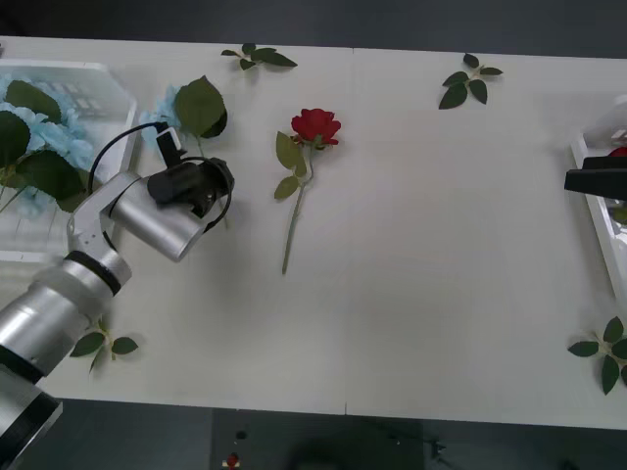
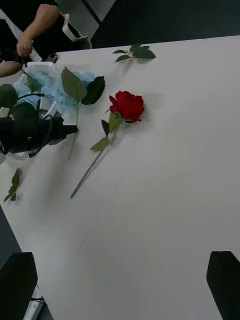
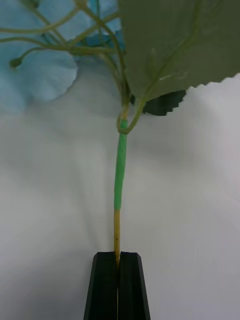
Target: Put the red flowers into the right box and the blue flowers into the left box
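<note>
A blue flower [image 1: 165, 110] with a large green leaf [image 1: 200, 104] lies on the table just outside the left box [image 1: 110, 76], which holds more blue flowers [image 1: 44, 132]. My left gripper [image 3: 118, 260] is shut on the middle of this blue flower's [image 3: 42, 75] thin stem; it sits a little nearer than the bloom [image 1: 203, 188]. One red rose [image 1: 315, 125] lies at the table's middle, also in the right wrist view [image 2: 128, 106]. My right gripper [image 2: 122, 282] is open over bare table, at the right box [image 1: 600, 227].
Loose green leaf sprigs lie at the far edge [image 1: 259, 57], the far right [image 1: 469, 82], the near right [image 1: 605, 352] and the near left [image 1: 106, 344]. The white table [image 1: 441, 255] is bare between the rose and the right box.
</note>
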You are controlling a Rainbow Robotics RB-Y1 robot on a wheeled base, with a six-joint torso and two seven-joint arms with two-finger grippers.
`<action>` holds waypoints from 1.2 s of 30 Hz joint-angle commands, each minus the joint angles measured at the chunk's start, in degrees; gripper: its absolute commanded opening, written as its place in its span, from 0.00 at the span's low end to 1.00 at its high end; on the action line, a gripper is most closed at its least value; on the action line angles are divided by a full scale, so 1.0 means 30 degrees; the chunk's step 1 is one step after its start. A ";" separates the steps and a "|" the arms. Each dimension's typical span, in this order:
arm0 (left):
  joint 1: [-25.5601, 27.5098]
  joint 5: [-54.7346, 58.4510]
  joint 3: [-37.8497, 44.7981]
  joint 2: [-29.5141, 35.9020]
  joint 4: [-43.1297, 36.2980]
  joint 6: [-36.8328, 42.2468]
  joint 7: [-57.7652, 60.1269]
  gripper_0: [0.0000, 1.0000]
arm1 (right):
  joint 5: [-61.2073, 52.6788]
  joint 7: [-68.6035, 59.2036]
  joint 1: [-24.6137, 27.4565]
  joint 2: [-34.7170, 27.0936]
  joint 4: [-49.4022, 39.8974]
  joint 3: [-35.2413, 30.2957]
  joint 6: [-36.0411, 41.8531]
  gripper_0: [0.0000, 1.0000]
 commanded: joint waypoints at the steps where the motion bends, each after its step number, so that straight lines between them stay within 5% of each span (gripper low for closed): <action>1: 0.2009 0.1147 -0.0411 0.1723 -0.3510 0.0379 -0.1033 0.00 | -0.1282 0.2752 0.0842 -0.0094 -0.1368 -0.0229 0.0302 1.00; 12: 0.6022 0.4868 0.2109 0.4096 -1.2650 0.7235 -0.4608 0.03 | -0.3831 0.7410 0.1633 -0.0064 -0.1455 -0.0375 0.1855 1.00; 13: 0.6022 0.4956 0.2255 0.4126 -1.2797 0.7528 -0.4754 0.12 | -0.3978 0.7644 0.1663 -0.0064 -0.1455 -0.0375 0.1943 1.00; 16: 0.5935 0.5044 0.2841 0.4096 -1.3090 0.7967 -0.5486 0.69 | -0.4739 0.8758 0.1839 -0.0064 -0.1455 -0.0375 0.2265 1.00; 20: 0.5378 0.4926 0.3017 0.4067 -1.2650 0.7967 -0.5633 0.92 | -0.5560 0.9988 0.1956 -0.0064 -0.1455 -0.0375 0.2617 1.00; 36: 0.1774 0.3901 0.2871 0.2778 -0.7582 0.7498 -0.8563 0.97 | -0.6731 1.0121 0.2044 0.0551 -0.1455 -0.0375 0.2968 1.00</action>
